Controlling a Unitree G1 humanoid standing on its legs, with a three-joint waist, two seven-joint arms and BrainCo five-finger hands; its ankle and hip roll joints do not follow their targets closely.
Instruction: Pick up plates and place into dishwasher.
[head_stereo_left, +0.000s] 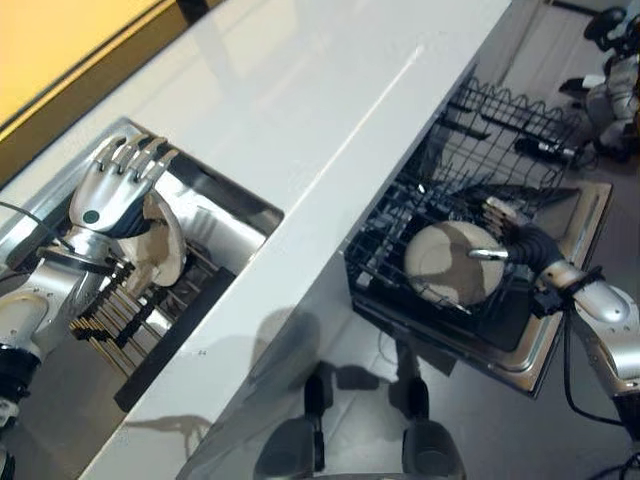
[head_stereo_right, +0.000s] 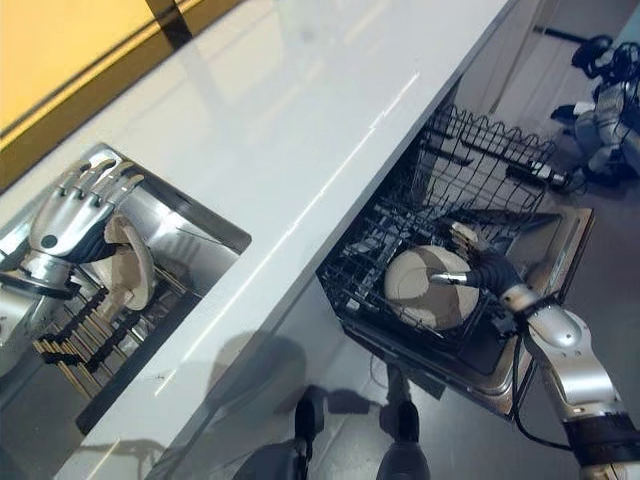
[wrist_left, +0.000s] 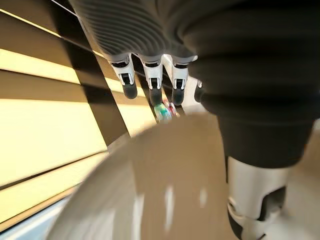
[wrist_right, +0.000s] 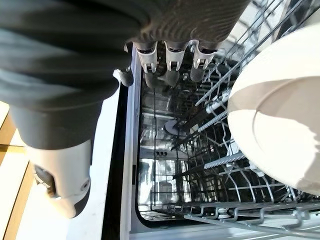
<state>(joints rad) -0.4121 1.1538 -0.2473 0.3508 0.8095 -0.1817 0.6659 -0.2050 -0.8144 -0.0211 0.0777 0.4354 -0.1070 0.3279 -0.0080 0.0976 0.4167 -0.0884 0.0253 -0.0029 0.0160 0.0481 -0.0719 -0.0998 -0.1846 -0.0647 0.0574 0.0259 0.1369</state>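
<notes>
left eye view: a white counter runs from seven o'clock to one o'clock. at nine o'clock your left hand reaches into the sink, its fingers straight and its thumb against a beige plate in the sink, which stands on edge over a dark drying rack; the left wrist view shows this plate just under the relaxed fingers. at three o'clock your right hand lies at the rim of a beige plate in the rack, which leans in the dishwasher rack pulled out over the open door. the right wrist view shows straight fingers with the plate beside them, not clasped, so the hand appears released.

step in hand, as a judgement: seating this plate. check that it rests between the tines before you draw the right hand clear, then close the left thumb and fingers firmly on the sink plate's rim and lift it straight up, clear of the rack.

no brand, label or writing can be read.
</notes>
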